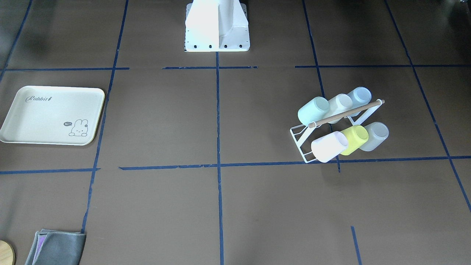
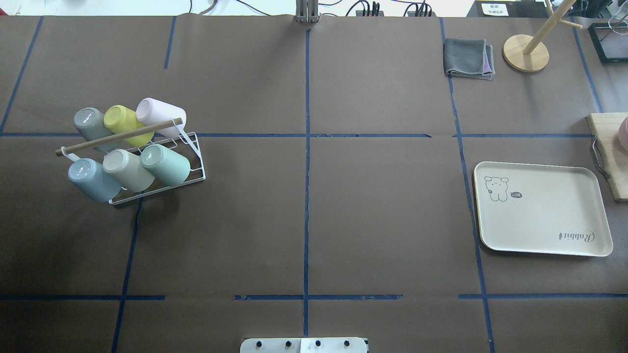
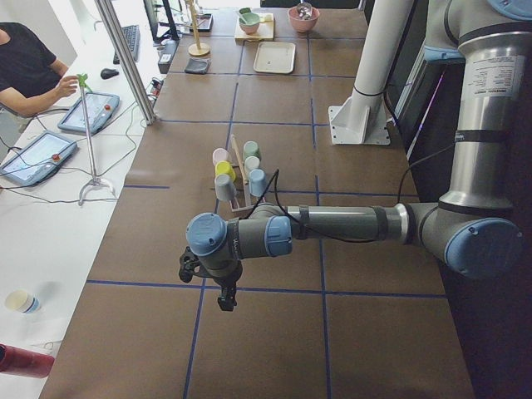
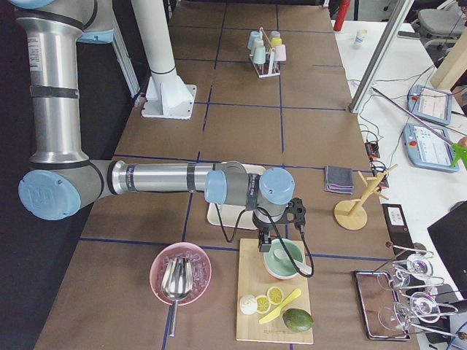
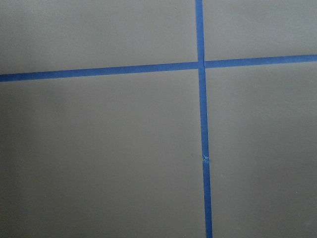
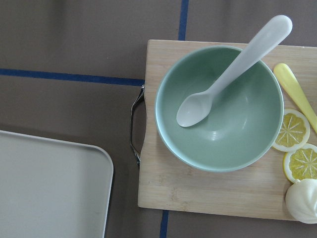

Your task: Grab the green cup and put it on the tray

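Overhead exterior | green cup point(image 2: 166, 164) tilted on rack point(image 2: 117, 137), axis diag, base up-left | left gripper point(image 3: 226, 301), right gripper point(image 4: 266, 246): state can't tell

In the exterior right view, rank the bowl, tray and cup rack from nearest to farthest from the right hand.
1. Bowl: just beneath the right hand.
2. Tray: beside it, toward the table's middle.
3. Cup rack: at the table's far end.

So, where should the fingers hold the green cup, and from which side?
Probably its side wall near the raised base, from above on the table-centre side: the green cup sits tilted at the rack end, a beige cup crowding its other side.
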`<act>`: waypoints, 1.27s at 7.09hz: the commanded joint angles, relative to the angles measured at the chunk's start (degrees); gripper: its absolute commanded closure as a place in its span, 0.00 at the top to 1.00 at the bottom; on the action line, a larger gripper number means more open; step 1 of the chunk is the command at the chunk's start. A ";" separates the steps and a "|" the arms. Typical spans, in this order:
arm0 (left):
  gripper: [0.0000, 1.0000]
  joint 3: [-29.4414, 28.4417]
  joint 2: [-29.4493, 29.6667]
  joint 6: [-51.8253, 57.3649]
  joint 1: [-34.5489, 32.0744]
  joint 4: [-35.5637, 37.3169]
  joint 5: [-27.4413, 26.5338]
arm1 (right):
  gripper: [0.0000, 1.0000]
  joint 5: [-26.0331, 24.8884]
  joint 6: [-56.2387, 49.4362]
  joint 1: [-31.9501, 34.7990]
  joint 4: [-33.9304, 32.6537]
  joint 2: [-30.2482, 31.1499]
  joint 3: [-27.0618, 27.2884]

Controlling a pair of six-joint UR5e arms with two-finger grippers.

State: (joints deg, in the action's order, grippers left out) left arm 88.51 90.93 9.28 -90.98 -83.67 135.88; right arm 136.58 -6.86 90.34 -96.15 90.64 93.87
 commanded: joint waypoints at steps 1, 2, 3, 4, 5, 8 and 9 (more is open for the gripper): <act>1.00 0.26 0.21 -0.22 0.01 0.00 0.00 | 1.00 0.00 0.96 0.01 0.00 -0.28 0.26; 1.00 0.26 0.47 -0.23 0.01 0.00 0.00 | 1.00 0.17 1.49 0.01 0.00 -0.37 0.26; 1.00 0.35 0.56 -0.23 0.01 0.00 0.00 | 1.00 0.18 1.50 0.01 0.00 -0.55 0.26; 1.00 0.35 0.56 -0.23 0.01 0.00 0.00 | 1.00 0.09 1.50 0.01 0.00 -0.99 0.08; 1.00 0.35 0.56 -0.23 0.10 0.00 0.00 | 1.00 0.09 1.50 0.01 0.00 -1.77 0.17; 1.00 0.43 0.65 -0.23 0.10 -0.09 0.00 | 1.00 0.35 1.85 0.01 -0.09 -2.92 0.17; 1.00 0.87 0.65 -0.23 0.10 -0.09 0.00 | 1.00 0.09 1.76 -0.07 -0.09 -4.49 0.00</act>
State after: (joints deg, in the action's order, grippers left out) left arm 89.05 91.58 9.05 -90.88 -83.75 135.88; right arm 136.78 -5.07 90.34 -96.21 87.55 94.01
